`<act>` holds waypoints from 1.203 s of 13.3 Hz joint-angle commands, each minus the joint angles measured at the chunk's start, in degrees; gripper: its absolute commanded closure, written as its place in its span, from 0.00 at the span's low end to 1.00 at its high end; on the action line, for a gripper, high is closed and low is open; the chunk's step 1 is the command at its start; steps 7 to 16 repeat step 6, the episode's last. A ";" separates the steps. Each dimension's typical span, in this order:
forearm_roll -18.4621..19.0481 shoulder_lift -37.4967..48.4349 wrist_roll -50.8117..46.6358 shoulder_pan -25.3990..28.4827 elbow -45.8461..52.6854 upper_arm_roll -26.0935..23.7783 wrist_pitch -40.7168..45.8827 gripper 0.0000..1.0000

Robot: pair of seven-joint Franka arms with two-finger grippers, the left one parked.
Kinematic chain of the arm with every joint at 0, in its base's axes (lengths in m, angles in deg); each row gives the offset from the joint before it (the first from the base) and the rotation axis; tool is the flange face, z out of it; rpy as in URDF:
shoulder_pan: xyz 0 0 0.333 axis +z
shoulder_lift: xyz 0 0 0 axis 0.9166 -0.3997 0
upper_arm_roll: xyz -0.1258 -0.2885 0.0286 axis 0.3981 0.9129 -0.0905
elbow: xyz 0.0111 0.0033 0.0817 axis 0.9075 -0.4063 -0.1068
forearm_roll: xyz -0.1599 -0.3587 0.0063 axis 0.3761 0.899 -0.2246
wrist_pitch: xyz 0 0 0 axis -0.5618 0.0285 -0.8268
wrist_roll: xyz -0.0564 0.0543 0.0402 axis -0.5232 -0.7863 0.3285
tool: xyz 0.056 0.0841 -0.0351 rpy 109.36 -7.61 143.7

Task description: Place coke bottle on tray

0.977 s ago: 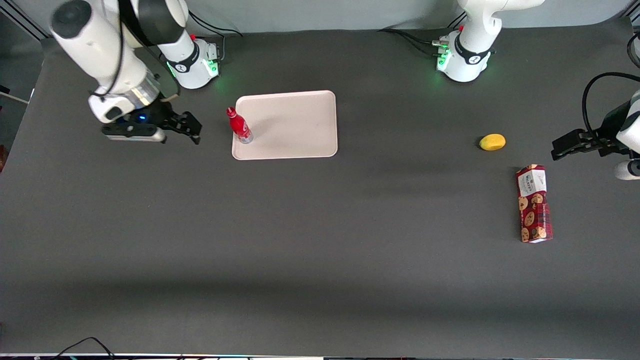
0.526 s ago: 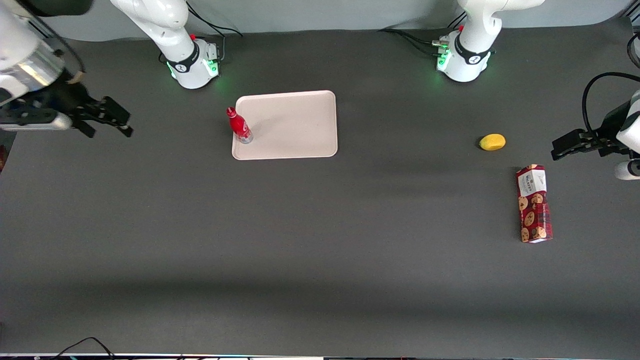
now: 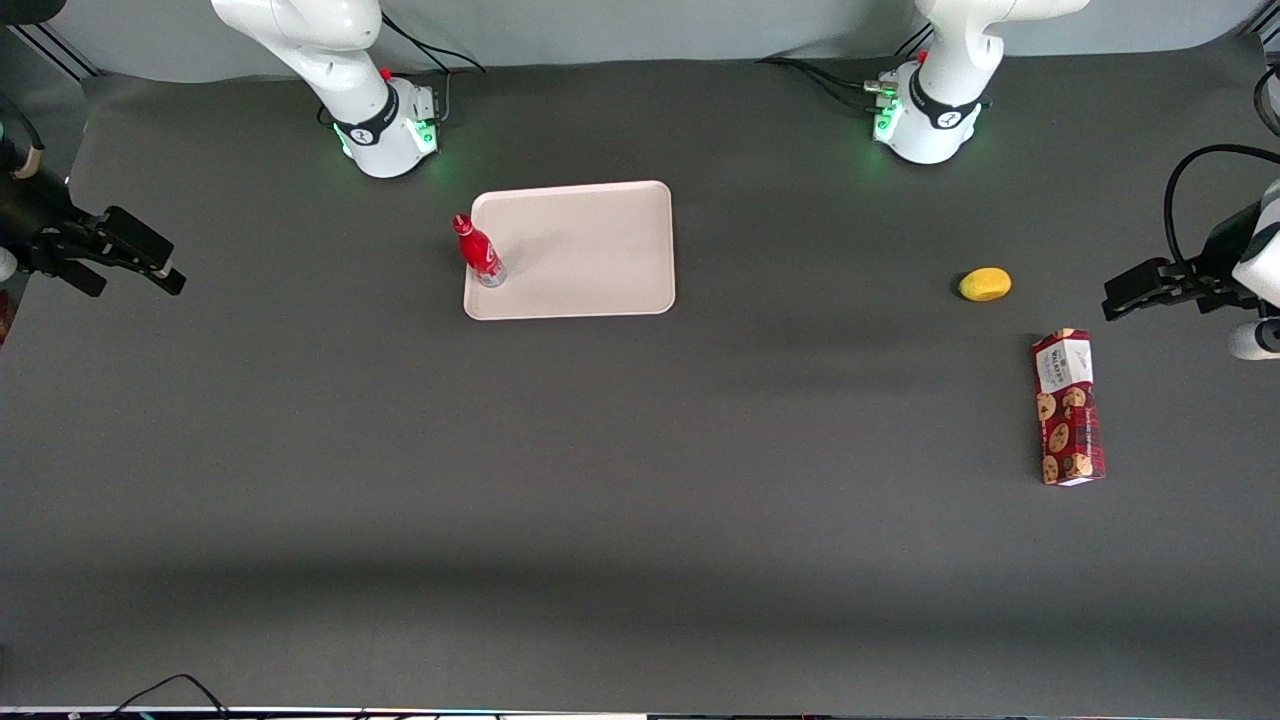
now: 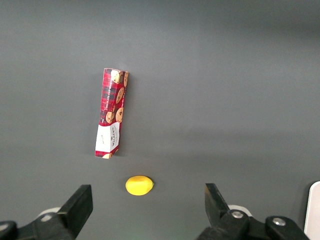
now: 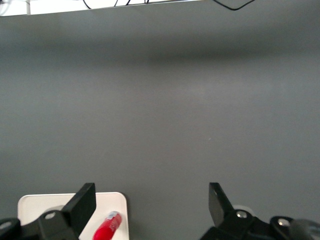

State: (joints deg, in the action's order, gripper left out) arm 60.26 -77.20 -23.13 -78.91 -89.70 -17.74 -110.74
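Note:
The coke bottle (image 3: 479,252), slim and red with a red cap, stands upright on the pale pinkish-beige tray (image 3: 590,250), at the tray's edge toward the working arm's end. In the right wrist view the bottle (image 5: 106,228) and a corner of the tray (image 5: 45,203) show. My gripper (image 3: 135,264) is open and empty, high above the table at the working arm's end, well apart from the bottle. Its fingers (image 5: 82,202) stand wide apart.
A yellow lemon-like fruit (image 3: 984,284) lies toward the parked arm's end of the table. A red cookie-printed box (image 3: 1068,407) lies flat nearer the front camera than the fruit. Both arm bases (image 3: 385,125) stand farther from the camera than the tray.
My gripper has drawn away from the bottle toward the working arm's end of the table, staying open. The bottle stays upright on the tray.

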 commanded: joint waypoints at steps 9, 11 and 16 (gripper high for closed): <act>4.25 -5.23 -0.10 1.75 4.64 0.59 2.48 0.00; 4.25 -5.23 -0.10 1.75 4.64 0.59 2.48 0.00; 4.25 -5.23 -0.10 1.75 4.64 0.59 2.48 0.00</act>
